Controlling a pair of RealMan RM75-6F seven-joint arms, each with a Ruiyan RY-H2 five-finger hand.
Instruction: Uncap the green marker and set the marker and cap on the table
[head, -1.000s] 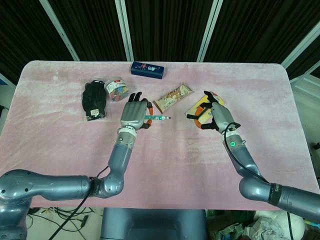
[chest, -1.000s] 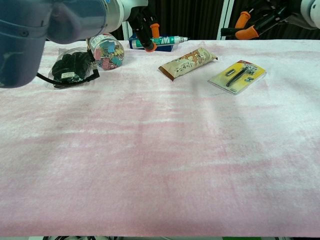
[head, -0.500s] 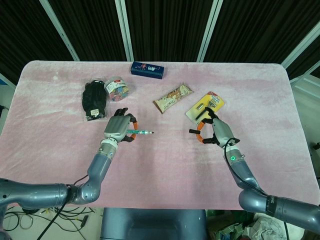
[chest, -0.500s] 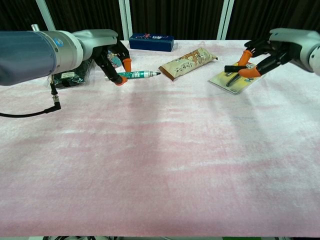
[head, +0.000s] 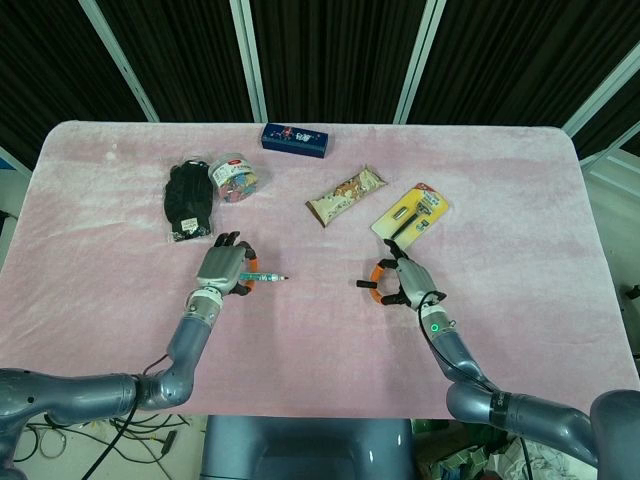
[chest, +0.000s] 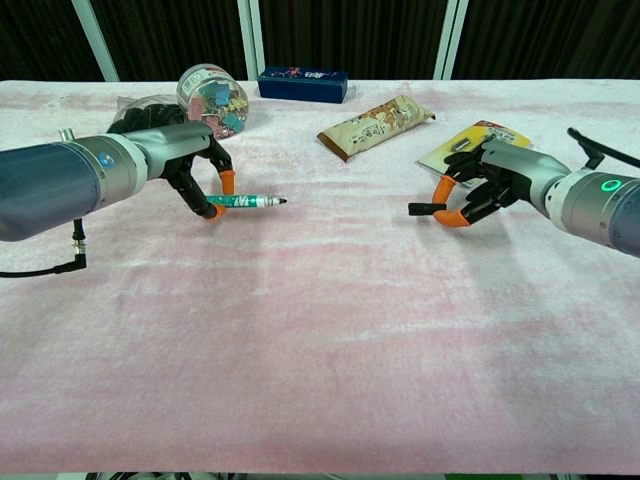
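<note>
My left hand (head: 222, 270) (chest: 192, 166) grips the green marker (head: 266, 277) (chest: 246, 201) by its rear end, low over the pink table (head: 320, 340). The marker lies level, its bare dark tip pointing toward my right hand. That right hand (head: 397, 283) (chest: 492, 186) hovers low at centre right, pinching a small dark cap (head: 363, 284) (chest: 419, 208) between orange-tipped fingers. The cap sticks out toward the marker, with a wide gap between the two. I cannot tell whether the marker or the cap touches the cloth.
A black glove (head: 188, 201) and a jar of coloured clips (head: 232, 177) lie at the back left. A blue box (head: 295, 138) sits at the far edge. A snack bar (head: 345, 194) and a yellow razor pack (head: 411, 213) lie behind my right hand.
Both hands have dropped and moved toward the front of the table. The left one carried the marker down and the right one came off the razor pack area, inward.
</note>
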